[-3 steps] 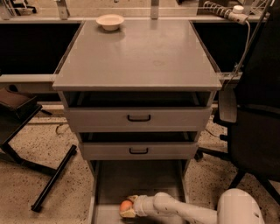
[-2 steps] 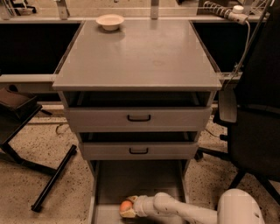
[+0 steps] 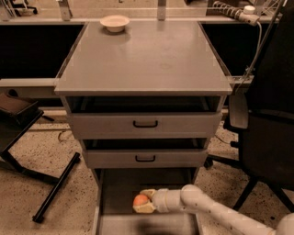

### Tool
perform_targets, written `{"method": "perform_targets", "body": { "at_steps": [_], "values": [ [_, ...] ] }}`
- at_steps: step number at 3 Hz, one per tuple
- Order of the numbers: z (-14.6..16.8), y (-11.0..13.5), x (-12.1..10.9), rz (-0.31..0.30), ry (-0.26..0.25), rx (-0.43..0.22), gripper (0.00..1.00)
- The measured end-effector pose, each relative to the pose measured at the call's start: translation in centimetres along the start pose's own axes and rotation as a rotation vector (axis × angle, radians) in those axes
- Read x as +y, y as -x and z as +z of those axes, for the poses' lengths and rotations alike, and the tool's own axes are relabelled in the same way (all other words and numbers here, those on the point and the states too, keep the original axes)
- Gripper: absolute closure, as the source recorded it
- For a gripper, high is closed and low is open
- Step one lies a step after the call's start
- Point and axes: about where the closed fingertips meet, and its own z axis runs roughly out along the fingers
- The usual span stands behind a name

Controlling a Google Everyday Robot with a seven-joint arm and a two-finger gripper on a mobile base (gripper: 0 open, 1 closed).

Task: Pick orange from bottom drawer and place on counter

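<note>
The orange (image 3: 140, 199) is held in my gripper above the grey floor of the open bottom drawer (image 3: 117, 193), near its middle. My gripper (image 3: 144, 201) reaches into the drawer from the right, and its cream fingers (image 3: 147, 209) stand around the orange, one behind it and one in front. My white arm runs off to the lower right. The counter (image 3: 147, 59) is the wide grey top of the cabinet, above the two drawers with black handles.
A white bowl (image 3: 115, 22) stands at the counter's far left. A black office chair (image 3: 271, 119) stands close on the cabinet's right. A dark stand with a black leg (image 3: 55, 188) is on the floor at the left. A white power strip (image 3: 239, 13) lies at the back right.
</note>
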Motion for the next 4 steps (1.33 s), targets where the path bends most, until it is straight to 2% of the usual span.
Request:
{"method": "perform_targets", "body": {
  "at_steps": [1, 2, 3, 4],
  "values": [
    [-6.5, 8.0, 1.4, -0.007, 0.047, -0.083, 1.00],
    [-12.5, 15.3, 3.1, -0.038, 0.037, -0.127, 1.00],
    [-12.4, 15.3, 3.1, -0.038, 0.037, -0.127, 1.00],
    [-13.3, 17.0, 2.8, -0.059, 0.034, -0.129, 1.00]
  ]
}}
